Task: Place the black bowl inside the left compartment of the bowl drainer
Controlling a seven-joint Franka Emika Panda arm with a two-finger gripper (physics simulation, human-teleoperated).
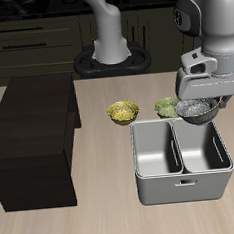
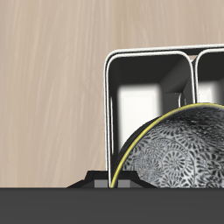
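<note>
drainer: the bowl drainer [image 1: 182, 153] stands near the table's front edge | bowl: the black bowl [image 1: 198, 109] hangs over the drainer's back rim, above the left compartment | gripper: the gripper [image 1: 202, 101] pinches the bowl (fingertips hidden) | next: likely carry it a little toward the table's front edge, then lower

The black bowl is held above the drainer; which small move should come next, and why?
Probably carry the black bowl a little toward the table's front edge, then lower it. The tool holds it over the back rim of the bowl drainer, not yet above a well's middle. The wrist view shows the bowl overlapping that rim, so lowering now might catch it.
</note>
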